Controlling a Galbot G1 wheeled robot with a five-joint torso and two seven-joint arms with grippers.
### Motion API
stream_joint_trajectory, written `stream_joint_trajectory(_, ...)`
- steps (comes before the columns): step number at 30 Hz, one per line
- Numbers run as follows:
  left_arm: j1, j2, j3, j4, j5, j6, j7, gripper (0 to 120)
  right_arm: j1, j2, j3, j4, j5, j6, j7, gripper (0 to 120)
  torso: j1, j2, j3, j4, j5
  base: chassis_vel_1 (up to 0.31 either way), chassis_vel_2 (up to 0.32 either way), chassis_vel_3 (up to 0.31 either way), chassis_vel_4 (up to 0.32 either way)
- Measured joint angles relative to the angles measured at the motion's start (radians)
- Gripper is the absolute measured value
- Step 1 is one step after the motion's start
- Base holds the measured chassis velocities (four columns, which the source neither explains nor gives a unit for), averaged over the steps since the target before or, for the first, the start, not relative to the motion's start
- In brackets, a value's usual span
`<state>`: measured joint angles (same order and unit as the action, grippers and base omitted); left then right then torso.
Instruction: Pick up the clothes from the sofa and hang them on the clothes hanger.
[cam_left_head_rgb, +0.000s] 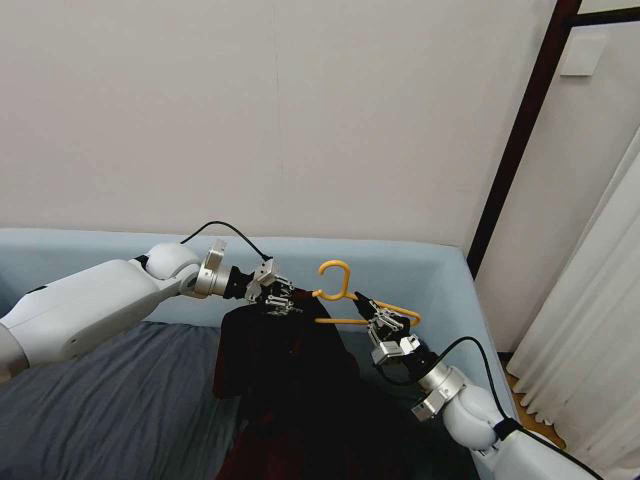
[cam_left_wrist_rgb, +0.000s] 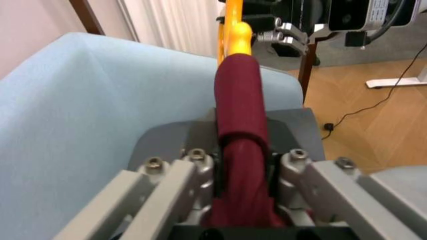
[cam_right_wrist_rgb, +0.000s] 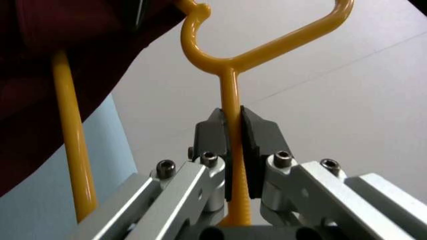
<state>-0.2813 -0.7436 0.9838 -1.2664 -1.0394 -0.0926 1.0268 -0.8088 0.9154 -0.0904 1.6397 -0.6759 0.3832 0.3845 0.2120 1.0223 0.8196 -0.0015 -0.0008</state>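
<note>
The left claw is squeezing tight on the dark red shirt, and the shirt is hanging down below it. The right claw is pinching the yellow hanger by its bar, with the hook sticking up between the two claws. Just past the left claw's tips, the red cloth is wrapping over one hanger arm. So I think the robot is putting the shirt onto the hanger. Next, the shirt probably needs pulling toward the right claw, over the bare arm, and that claw is about to let go. The blue sofa under both claws is holding a grey sheet
</note>
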Motion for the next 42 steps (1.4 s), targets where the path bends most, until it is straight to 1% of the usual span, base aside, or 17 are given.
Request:
stream_joint_trajectory(2, 0.003, 0.002, 0.000, -0.004, 0.000, 0.000, -0.002, 8, -0.001, 0.000, 0.001, 0.001, -0.002, 0.001, 0.001, 4, 0.000, 0.000, 0.000, 0.0001, 0.0000, 0.000, 0.000, 0.000, 0.000)
stream_joint_trajectory(15, 0.018, 0.015, -0.005, -0.018, 0.001, -0.003, -0.006, 8, -0.016, -0.006, -0.005, 0.018, -0.001, -0.003, 0.002, 4, 0.000, 0.000, 0.000, 0.0002, -0.0001, 0.000, 0.000, 0.000, 0.000)
stream_joint_trajectory(17, 0.022, 0.017, -0.010, -0.018, 0.001, -0.004, -0.007, 8, -0.020, -0.010, -0.009, 0.025, 0.009, -0.008, 0.003, 8, 0.000, 0.000, 0.000, 0.0002, 0.0000, 0.000, 0.000, 0.000, 0.000)
stream_joint_trajectory(19, 0.028, 0.017, -0.019, -0.016, 0.000, -0.008, -0.011, 8, -0.028, -0.016, -0.014, 0.037, 0.029, -0.011, 0.002, 17, 0.000, 0.000, 0.000, 0.0002, 0.0000, 0.000, 0.000, 0.000, 0.000)
stream_joint_trajectory(20, 0.028, 0.017, -0.019, -0.016, 0.000, -0.008, -0.011, 8, -0.028, -0.016, -0.014, 0.037, 0.029, -0.011, 0.002, 17, 0.000, 0.000, 0.000, 0.0002, 0.0000, 0.000, 0.000, 0.000, 0.000)
stream_joint_trajectory(23, 0.036, 0.020, -0.031, -0.014, -0.002, -0.011, -0.024, 8, -0.045, -0.023, -0.018, 0.057, 0.051, -0.014, -0.001, 30, 0.000, 0.000, 0.000, 0.0001, 0.0002, 0.000, 0.000, 0.000, 0.000)
stream_joint_trajectory(24, 0.036, 0.020, -0.031, -0.014, -0.002, -0.011, -0.024, 8, -0.045, -0.023, -0.018, 0.057, 0.051, -0.014, -0.001, 30, 0.000, 0.000, 0.000, 0.0001, 0.0002, 0.000, 0.000, 0.000, 0.000)
stream_joint_trajectory(28, 0.052, 0.024, -0.044, -0.002, 0.003, -0.023, -0.036, 8, -0.081, -0.052, 0.002, 0.114, 0.096, -0.022, 0.002, 50, 0.000, 0.000, 0.000, 0.0003, 0.0000, 0.000, 0.000, 0.000, 0.000)
stream_joint_trajectory(29, 0.052, 0.024, -0.044, -0.002, 0.003, -0.023, -0.036, 8, -0.081, -0.052, 0.002, 0.114, 0.096, -0.022, 0.002, 50, 0.000, 0.000, 0.000, 0.0003, 0.0000, 0.000, 0.000, 0.000, 0.000)
stream_joint_trajectory(31, 0.063, 0.028, -0.053, 0.002, 0.007, -0.027, -0.039, 7, -0.113, -0.078, 0.024, 0.147, 0.139, -0.015, 0.007, 58, 0.000, 0.000, 0.000, 0.0003, -0.0001, 0.000, 0.000, 0.000, 0.000)
stream_joint_trajectory(33, 0.074, 0.030, -0.062, 0.007, 0.011, -0.033, -0.039, 7, -0.159, -0.107, 0.045, 0.184, 0.220, -0.009, 0.012, 68, 0.000, 0.000, 0.000, 0.0002, -0.0002, 0.000, 0.000, 0.000, 0.000)
stream_joint_trajectory(34, 0.074, 0.030, -0.062, 0.007, 0.011, -0.033, -0.039, 7, -0.159, -0.107, 0.045, 0.184, 0.220, -0.009, 0.012, 68, 0.000, 0.000, 0.000, 0.0002, -0.0002, 0.000, 0.000, 0.000, 0.000)
stream_joint_trajectory(35, 0.078, 0.030, -0.066, 0.010, 0.014, -0.036, -0.040, 7, -0.182, -0.119, 0.049, 0.199, 0.272, -0.015, 0.012, 71, 0.000, 0.000, 0.000, 0.0002, 0.0000, 0.000, 0.000, 0.000, 0.000)
stream_joint_trajectory(37, 0.082, 0.027, -0.071, 0.018, 0.017, -0.042, -0.042, 5, -0.233, -0.148, 0.055, 0.233, 0.434, -0.044, -0.006, 80, 0.000, 0.000, 0.000, 0.0001, -0.0001, 0.000, 0.000, 0.000, 0.000)
stream_joint_trajectory(39, 0.084, 0.024, -0.074, 0.019, 0.018, -0.045, -0.046, 1, -0.298, -0.164, 0.069, 0.249, 0.586, -0.051, -0.059, 90, 0.000, 0.000, 0.000, 0.0000, -0.0002, 0.000, 0.000, 0.000, 0.000)
stream_joint_trajectory(40, 0.084, 0.024, -0.074, 0.019, 0.018, -0.045, -0.046, 1, -0.298, -0.164, 0.069, 0.249, 0.586, -0.051, -0.059, 90, 0.000, 0.000, 0.000, 0.0000, -0.0002, 0.000, 0.000, 0.000, 0.000)
stream_joint_trajectory(42, 0.084, 0.026, -0.075, 0.010, 0.017, -0.046, -0.050, 1, -0.348, -0.164, 0.092, 0.205, 0.689, 0.006, -0.113, 98, 0.000, 0.000, 0.000, -0.0002, 0.0000, 0.000, 0.000, 0.000, 0.000)
